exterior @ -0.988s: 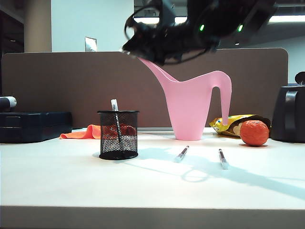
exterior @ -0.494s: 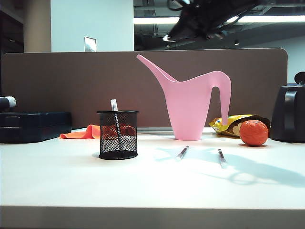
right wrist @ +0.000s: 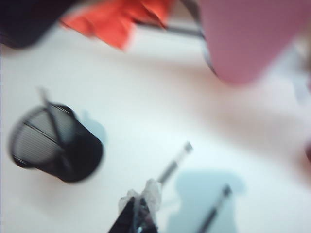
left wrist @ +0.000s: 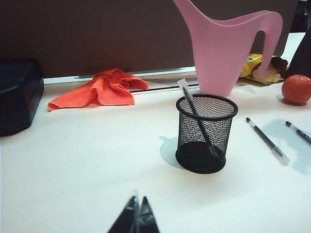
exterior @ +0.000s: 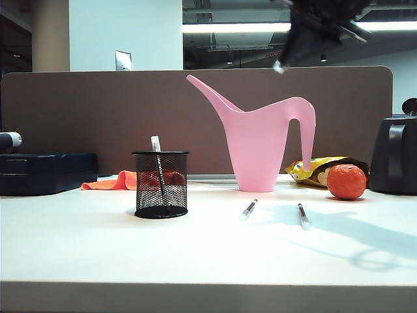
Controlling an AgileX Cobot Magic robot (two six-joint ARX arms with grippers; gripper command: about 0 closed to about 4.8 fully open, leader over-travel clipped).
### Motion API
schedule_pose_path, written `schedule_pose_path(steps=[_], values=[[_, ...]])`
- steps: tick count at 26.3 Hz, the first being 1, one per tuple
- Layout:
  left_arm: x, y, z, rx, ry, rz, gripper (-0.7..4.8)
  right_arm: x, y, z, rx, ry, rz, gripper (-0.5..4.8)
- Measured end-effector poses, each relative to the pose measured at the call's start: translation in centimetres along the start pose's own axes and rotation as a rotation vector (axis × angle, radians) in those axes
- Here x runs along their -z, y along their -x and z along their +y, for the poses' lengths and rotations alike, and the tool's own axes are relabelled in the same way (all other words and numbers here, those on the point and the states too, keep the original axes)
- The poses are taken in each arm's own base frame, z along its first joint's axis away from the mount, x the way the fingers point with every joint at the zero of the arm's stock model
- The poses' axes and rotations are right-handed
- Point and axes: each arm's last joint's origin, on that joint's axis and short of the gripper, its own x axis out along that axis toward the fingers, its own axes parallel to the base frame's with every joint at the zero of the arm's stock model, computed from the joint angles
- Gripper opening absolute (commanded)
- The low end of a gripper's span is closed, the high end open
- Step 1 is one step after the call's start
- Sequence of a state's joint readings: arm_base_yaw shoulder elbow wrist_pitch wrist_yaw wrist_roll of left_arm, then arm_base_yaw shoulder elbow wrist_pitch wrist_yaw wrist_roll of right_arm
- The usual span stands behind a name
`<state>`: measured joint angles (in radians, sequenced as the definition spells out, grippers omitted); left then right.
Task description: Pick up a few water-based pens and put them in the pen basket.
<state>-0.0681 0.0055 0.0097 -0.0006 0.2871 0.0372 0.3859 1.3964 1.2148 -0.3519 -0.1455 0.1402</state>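
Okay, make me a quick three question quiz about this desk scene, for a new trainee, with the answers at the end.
1. How many water-based pens lie loose on the table?
2. True or false: the pen basket is empty.
3. Which is higher over the table, the left gripper or the right gripper? A) left B) right

Key
1. Two: one pen and another pen, both in front of the pink watering can.
2. False: one pen leans inside it.
3. B. The right gripper is high over the pens, fingers shut; the left sits low, fingers shut.
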Motion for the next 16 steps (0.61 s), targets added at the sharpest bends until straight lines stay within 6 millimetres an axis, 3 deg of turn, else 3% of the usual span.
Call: schedule_pose_path(steps=[8,13,16], values=[[0.0,0.0,0.0,0.0,0.0,0.0,-0.05,1.9,-0.7,-0.7,0.144,-0.164,0.114,-0.02],[0.0,0.0,0.0,0.0,0.0,0.0,-0.05,3.2,-3.1,-1.3,0.175,-0.223,0.201,0.03],[0.0,0.0,0.0,0.0,0.0,0.0,-0.05,4.4,-5.2,-1.7,0.195,-0.279,0.27,1.08]])
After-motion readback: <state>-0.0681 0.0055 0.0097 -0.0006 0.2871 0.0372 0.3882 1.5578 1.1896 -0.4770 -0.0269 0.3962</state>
